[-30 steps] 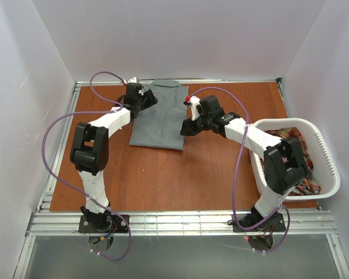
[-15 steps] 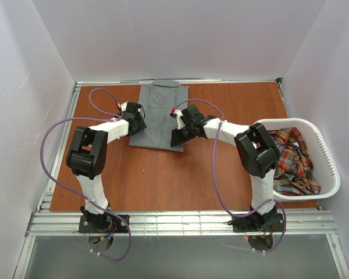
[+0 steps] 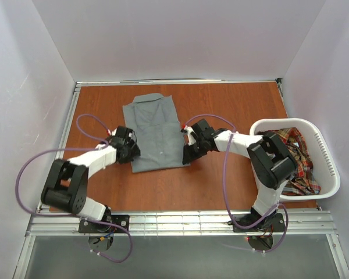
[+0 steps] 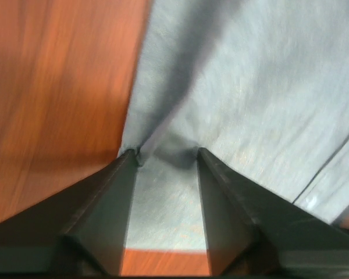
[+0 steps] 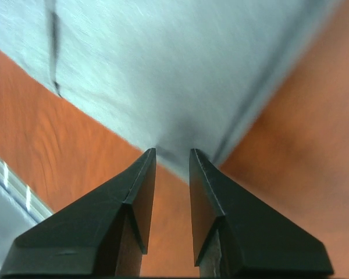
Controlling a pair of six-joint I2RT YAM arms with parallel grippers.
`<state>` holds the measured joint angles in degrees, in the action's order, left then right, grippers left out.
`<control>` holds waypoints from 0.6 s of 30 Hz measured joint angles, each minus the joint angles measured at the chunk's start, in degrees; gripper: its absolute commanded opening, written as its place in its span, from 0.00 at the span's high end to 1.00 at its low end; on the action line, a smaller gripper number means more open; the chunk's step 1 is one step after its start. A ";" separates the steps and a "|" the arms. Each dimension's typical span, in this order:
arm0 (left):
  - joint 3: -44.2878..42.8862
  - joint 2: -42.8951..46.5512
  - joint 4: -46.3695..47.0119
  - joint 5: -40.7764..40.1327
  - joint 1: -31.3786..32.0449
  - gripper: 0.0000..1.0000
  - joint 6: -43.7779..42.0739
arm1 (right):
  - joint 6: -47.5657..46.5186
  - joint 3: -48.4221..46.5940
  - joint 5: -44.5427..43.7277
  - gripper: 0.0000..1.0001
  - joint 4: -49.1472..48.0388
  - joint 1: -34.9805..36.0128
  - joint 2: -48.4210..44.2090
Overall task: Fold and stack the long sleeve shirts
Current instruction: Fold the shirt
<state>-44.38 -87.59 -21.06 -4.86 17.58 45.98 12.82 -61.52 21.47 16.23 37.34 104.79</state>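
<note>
Grey shirt (image 3: pixel 153 132): flat folded rect. w/ collar far end

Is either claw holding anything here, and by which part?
Neither holds the grey shirt: the left claw is open at its near left corner, the right claw at its near right corner.

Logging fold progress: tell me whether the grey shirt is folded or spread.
Folded: the grey shirt lies as a compact rectangle, collar up, no sleeves sticking out.
</note>
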 measured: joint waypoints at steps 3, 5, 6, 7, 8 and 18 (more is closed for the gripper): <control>7.76 9.94 -2.84 3.08 1.53 0.40 2.38 | -0.81 4.96 -0.31 0.72 2.99 0.20 -4.96; 11.17 16.20 -6.23 4.57 2.27 0.23 3.41 | -1.20 7.10 -0.57 0.61 5.64 0.28 -8.09; 12.04 18.93 -8.37 4.83 2.34 0.19 3.58 | -1.29 7.63 -0.66 0.58 7.08 0.28 -9.57; 12.17 21.09 -10.54 4.85 2.32 0.16 4.04 | -1.31 7.74 -0.70 0.52 8.07 0.28 -11.08; 11.93 23.06 -11.76 4.46 2.32 0.14 4.33 | -1.20 7.63 -0.70 0.50 8.57 0.28 -12.57; 2.19 18.53 -11.50 -1.75 -0.07 0.26 -0.11 | -1.25 -1.88 0.04 0.48 6.67 0.35 -17.18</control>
<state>-42.19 -69.06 -32.56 -6.61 17.52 45.87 11.57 -63.40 21.52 22.90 37.69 87.61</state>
